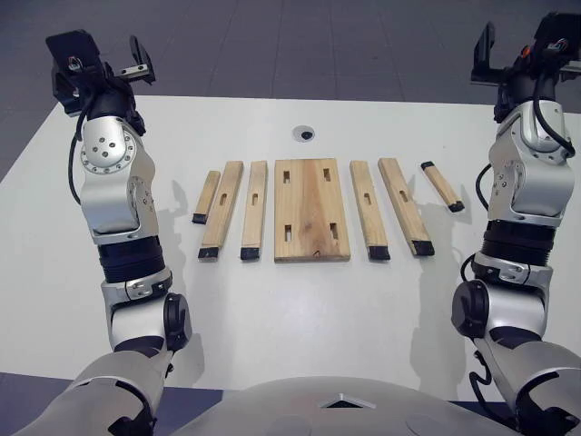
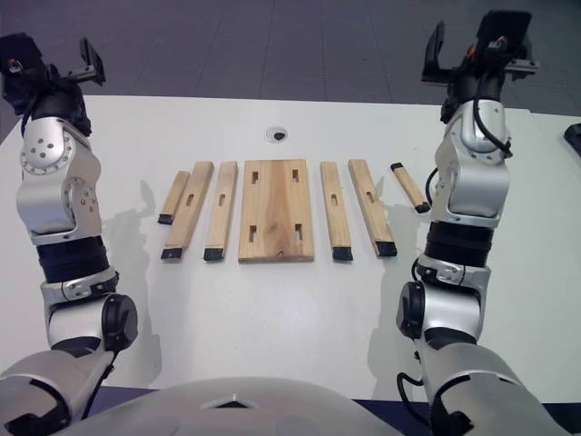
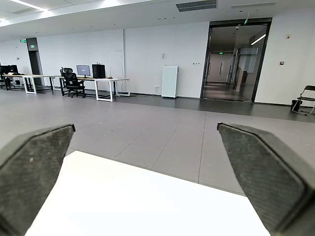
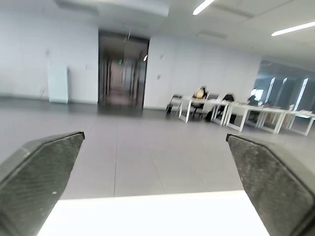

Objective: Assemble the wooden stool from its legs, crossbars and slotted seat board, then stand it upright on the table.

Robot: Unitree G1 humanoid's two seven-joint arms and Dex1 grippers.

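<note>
White table (image 1: 272, 300), open office floor behind; stool parts laid out flat in a row.
Slotted seat board (image 1: 311, 210) at centre, apart from the rest. Legs (image 1: 255, 210) in pairs on either side, crossbars (image 1: 207, 197) one at each outer end. Left gripper (image 3: 145, 127) and right gripper (image 4: 155, 135) raised near the far table corners, jaws spread wide, holding nothing.

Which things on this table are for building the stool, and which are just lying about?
For the stool:
seat board
four legs, two either side
two short crossbars, outermost

Just lying about:
round cable port in the table
dark object at the right edge
</note>
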